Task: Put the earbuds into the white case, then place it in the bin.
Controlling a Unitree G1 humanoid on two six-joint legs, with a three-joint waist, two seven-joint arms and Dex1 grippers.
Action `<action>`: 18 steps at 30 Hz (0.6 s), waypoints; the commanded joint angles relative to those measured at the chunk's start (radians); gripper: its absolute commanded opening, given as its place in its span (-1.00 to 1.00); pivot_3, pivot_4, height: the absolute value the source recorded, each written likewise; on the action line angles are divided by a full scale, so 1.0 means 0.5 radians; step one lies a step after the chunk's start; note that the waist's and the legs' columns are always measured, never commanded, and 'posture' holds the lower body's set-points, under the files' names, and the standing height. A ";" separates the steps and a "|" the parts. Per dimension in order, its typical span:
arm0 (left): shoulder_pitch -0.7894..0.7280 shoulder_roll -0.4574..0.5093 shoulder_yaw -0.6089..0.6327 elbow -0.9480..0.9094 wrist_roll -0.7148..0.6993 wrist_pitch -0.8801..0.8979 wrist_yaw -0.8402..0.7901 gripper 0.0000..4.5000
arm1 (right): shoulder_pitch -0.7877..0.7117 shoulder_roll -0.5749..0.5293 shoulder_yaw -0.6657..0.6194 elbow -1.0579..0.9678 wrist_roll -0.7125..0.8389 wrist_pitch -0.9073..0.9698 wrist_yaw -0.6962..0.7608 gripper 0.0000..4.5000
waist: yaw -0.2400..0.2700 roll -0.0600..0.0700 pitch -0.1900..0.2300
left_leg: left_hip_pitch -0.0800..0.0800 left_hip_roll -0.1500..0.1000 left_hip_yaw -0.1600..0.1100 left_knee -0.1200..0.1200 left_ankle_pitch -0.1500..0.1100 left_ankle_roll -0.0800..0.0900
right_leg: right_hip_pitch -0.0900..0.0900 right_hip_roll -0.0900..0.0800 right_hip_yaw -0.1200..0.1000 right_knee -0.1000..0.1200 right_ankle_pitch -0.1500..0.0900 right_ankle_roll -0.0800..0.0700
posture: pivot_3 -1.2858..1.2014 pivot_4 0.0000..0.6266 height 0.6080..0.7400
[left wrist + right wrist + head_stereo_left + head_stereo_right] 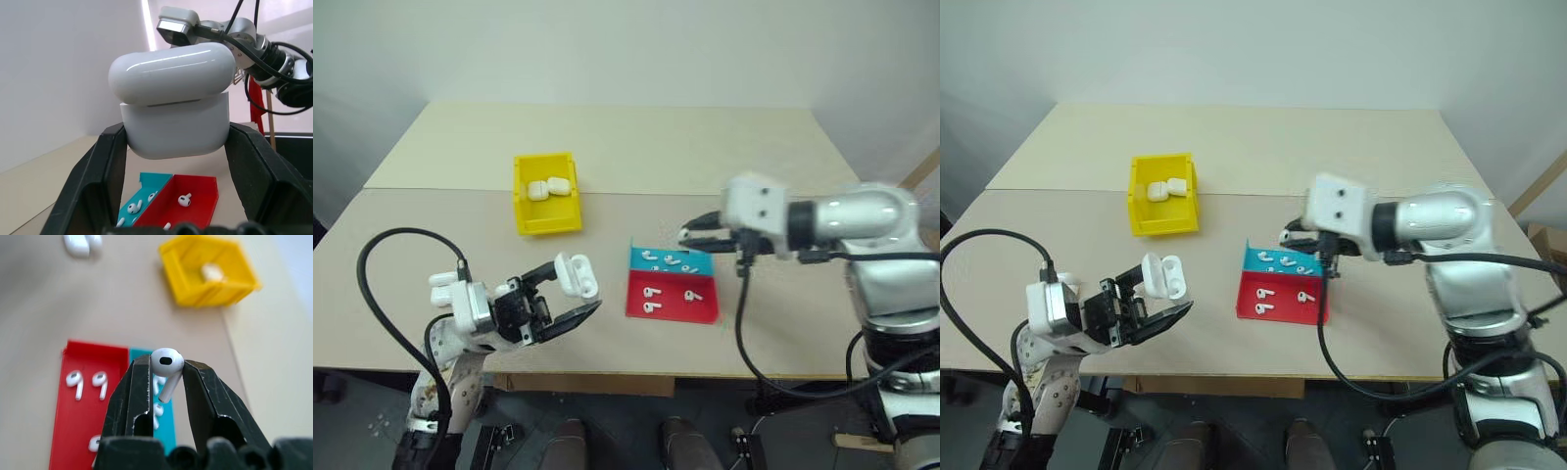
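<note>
The left gripper (pixel 570 296) is clamped on the white case (pixel 578 274), lid hinged up, held above the near left part of the table (pixel 636 147). The right gripper (pixel 166 377) pinches one earbud (pixel 166 363) by its head, head up, above the red and blue tray (pixel 672 294), where more earbuds (pixel 653 300) lie loose. The yellow bin (pixel 548 194) sits farther back and to the left, with closed cases (pixel 548 187) already in it.

The step in hand looks like seating this bud in the open case. To do it well, bring the bud over the case mouth and turn it stem-down, since the stem must enter the socket first. Keep the case steady and its opening facing up. Release only once the bud sits in its well; a glossy bud let go early will likely bounce off
</note>
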 commanded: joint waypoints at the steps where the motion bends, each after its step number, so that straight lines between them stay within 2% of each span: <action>1: -0.138 -0.004 -0.049 -0.110 -0.113 0.174 -0.028 0.22 | 0.038 0.051 -0.264 -0.093 0.289 -0.228 -0.059 -0.53 | -0.009 0.000 0.000 | 0.000 0.000 0.000 0.000 0.000 0.000 | 0.000 0.000 0.000 0.000 0.000 0.000 | 0.03 -0.52 1.00; 6: -0.347 -0.113 -0.144 -0.098 -0.150 0.334 -0.043 0.22 | 0.033 0.241 -0.406 -0.097 0.624 -0.407 -0.218 -0.53 | -0.011 0.000 0.000 | 0.010 0.000 0.000 0.000 0.000 0.000 | 0.011 0.001 0.001 0.000 0.001 0.001 | 0.03 -0.52 1.00; 11: -0.428 -0.203 -0.175 -0.091 -0.123 0.380 -0.079 0.22 | 0.003 0.305 -0.346 -0.091 0.749 -0.491 -0.333 -0.53 | -0.010 0.000 0.000 | 0.010 0.000 -0.001 0.000 0.000 0.000 | 0.011 0.001 0.001 -0.001 0.000 0.001 | 0.03 -0.52 1.00; 18: -0.487 -0.191 -0.128 -0.119 -0.161 0.480 -0.116 0.22 | -0.019 0.376 -0.289 -0.054 0.966 -0.613 -0.320 -0.53 | -0.007 0.000 0.000 | 0.009 0.000 -0.001 0.000 0.000 0.000 | 0.011 0.001 0.001 -0.001 0.000 0.001 | 0.03 -0.52 1.00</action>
